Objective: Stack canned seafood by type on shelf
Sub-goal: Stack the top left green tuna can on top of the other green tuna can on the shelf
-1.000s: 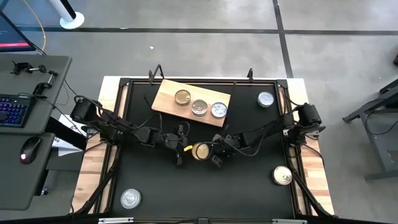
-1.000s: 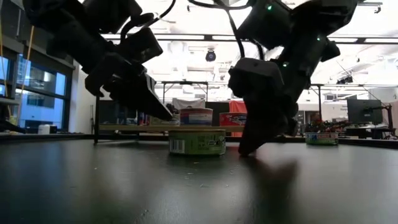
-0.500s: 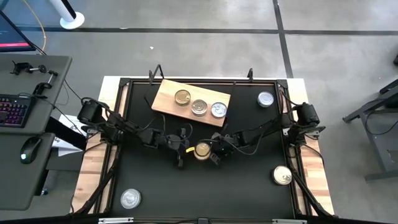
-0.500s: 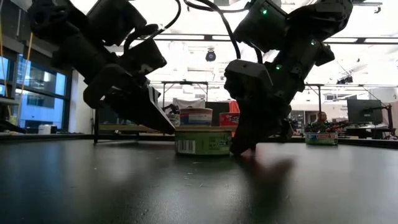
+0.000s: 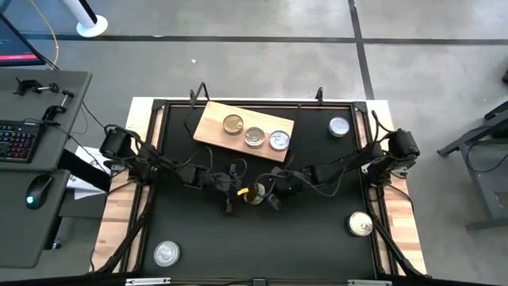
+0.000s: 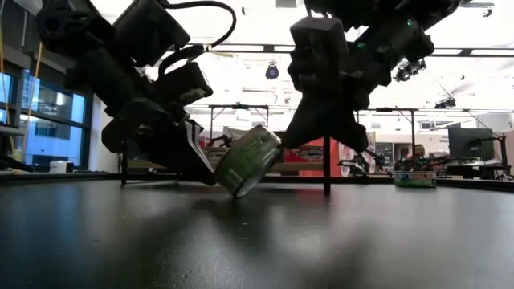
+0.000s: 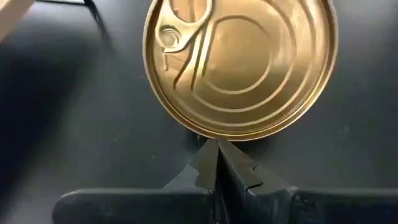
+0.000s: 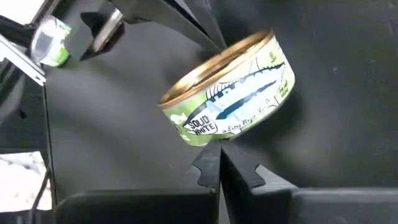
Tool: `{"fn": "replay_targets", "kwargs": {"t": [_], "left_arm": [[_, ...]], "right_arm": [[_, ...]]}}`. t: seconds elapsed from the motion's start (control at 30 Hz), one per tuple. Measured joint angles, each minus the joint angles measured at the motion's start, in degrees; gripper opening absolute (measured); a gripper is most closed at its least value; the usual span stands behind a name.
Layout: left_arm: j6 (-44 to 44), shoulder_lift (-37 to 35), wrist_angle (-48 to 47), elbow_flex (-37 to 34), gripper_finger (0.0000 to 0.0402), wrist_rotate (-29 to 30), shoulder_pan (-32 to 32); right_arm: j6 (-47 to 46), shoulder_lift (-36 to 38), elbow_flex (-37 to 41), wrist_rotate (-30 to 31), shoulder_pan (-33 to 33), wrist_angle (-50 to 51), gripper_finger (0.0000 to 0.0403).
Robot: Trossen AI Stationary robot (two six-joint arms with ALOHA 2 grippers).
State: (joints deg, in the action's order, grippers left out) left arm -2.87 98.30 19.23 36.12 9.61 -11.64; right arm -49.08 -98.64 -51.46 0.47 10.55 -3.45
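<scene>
A gold-topped can with a green label [image 5: 252, 193] stands tipped on the black table between my two grippers, its lower edge [image 6: 238, 189] on the table and its gold top [image 7: 239, 62] facing the left gripper. My left gripper [image 5: 231, 191] is shut on the can's left side. My right gripper [image 5: 274, 193] is shut on its right side. The wooden shelf [image 5: 208, 127] lies toward the far edge and bears one gold can [image 5: 232, 123] and two silver cans [image 5: 254, 137] [image 5: 279, 141], side by side. My left gripper [image 7: 217, 144] meets the rim of the can's gold top [image 7: 214, 135] with its shut fingertips, slanting down from the table's left; the tipped can leans toward them. My right gripper [image 8: 219, 152] has its shut fingertips at the can's bottom edge [image 8: 217, 138], coming from the table's right; that side of the can is raised off the table.
Loose cans stand on the table: a silver one [image 5: 339, 126] at the far right, a gold one [image 5: 360, 225] at the near right, a silver one [image 5: 167, 253] at the near left. A desk with a keyboard [image 5: 16, 139] stands left of the table.
The can, which stood flat on the table, has shifted slightly toward the left gripper and tipped up: its right side has lifted while its left lower edge stays on the table. The right gripper has risen and pressed in toward the can. The left gripper has edged toward the can.
</scene>
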Motion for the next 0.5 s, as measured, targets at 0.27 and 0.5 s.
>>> {"fn": "replay_targets", "kwargs": {"t": [0.27, 0.5], "left_arm": [[-0.07, 0.0, 1.59, 0.02, 0.0, -0.13, -0.05], [-3.13, 0.0, 3.42, 0.02, 0.0, 0.71, -0.09]], "right_arm": [[0.24, -0.06, 0.02, 1.7, -0.57, -5.87, 0.0], [0.94, -0.06, 0.02, 1.38, -1.6, -7.72, 0.0]]}}
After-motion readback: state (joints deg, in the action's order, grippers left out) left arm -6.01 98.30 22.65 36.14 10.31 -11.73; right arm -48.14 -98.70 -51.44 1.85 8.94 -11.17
